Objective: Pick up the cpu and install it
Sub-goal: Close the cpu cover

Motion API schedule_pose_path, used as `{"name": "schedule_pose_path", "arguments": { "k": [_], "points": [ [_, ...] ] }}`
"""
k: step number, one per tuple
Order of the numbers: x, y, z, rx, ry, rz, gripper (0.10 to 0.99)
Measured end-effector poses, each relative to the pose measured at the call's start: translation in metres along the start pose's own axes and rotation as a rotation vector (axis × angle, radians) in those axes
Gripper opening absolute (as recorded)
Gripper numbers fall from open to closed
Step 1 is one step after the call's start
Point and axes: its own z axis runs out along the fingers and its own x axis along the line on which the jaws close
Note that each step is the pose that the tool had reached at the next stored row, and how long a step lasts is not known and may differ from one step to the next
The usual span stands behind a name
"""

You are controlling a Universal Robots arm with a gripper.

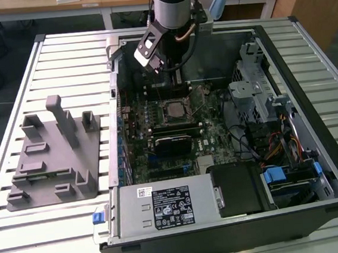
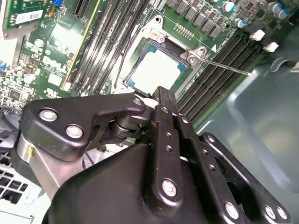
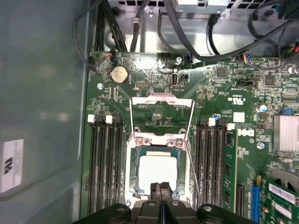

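Over socket [image 3: 132, 179]: open, the cpu [image 3: 158, 173] lies uncovered.
Flanks: low memory slots [image 3: 105, 168] on both sides.
Obstacles: raised load plate [image 3: 161, 100], thin lever [image 2: 229, 67] beside socket, case wall [image 3: 42, 93] near.

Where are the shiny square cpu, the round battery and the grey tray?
cpu [image 3: 158, 170]: first wrist view, middle of its silver top.
coin battery [image 3: 118, 73]: first wrist view, middle of its round face.
grey tray [image 1: 55, 154]: exterior view, bare part of its flat base.

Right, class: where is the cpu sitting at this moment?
In the first wrist view the cpu lies in the open motherboard socket, between two banks of memory slots, close by the gripper.
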Motion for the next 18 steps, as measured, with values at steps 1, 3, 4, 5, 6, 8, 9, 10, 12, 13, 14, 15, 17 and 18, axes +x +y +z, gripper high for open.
{"name": "schedule_pose_path", "arguments": {
  "k": [1, 3, 4, 5, 6, 8, 9, 10, 12, 13, 14, 15, 17, 18],
  "points": [
    [0.0001, 0.0001, -0.0020, 0.000, -0.0001, 0.000, 0.114],
    [-0.0007, 0.0001, -0.0029, 0.001, 0.0004, 0.000, 0.114],
    [-0.0022, 0.0001, -0.0030, 0.001, 0.0005, 0.000, 0.114],
    [-0.0042, 0.0000, -0.0031, 0.002, 0.0002, 0.000, 0.114],
    [-0.0058, 0.0000, -0.0031, 0.001, 0.0003, 0.001, 0.114],
    [-0.0083, -0.0001, -0.0032, 0.001, 0.0003, 0.002, 0.114],
    [-0.0094, -0.0001, -0.0032, 0.001, 0.0002, 0.002, 0.114],
    [-0.0100, 0.0007, -0.0032, 0.002, 0.0003, 0.002, 0.114],
    [-0.0102, 0.0053, -0.0030, 0.004, 0.0003, 0.002, 0.114],
    [-0.0104, 0.0085, -0.0030, 0.006, 0.0003, 0.003, 0.114],
    [-0.0105, 0.0124, -0.0028, 0.008, 0.0004, 0.003, 0.114],
    [-0.0106, 0.0159, -0.0027, 0.010, 0.0004, 0.003, 0.114],
    [-0.0108, 0.0217, -0.0025, 0.014, 0.0006, 0.003, 0.114],
    [-0.0108, 0.0238, -0.0024, 0.014, 0.0006, 0.003, 0.114]
  ]
}}
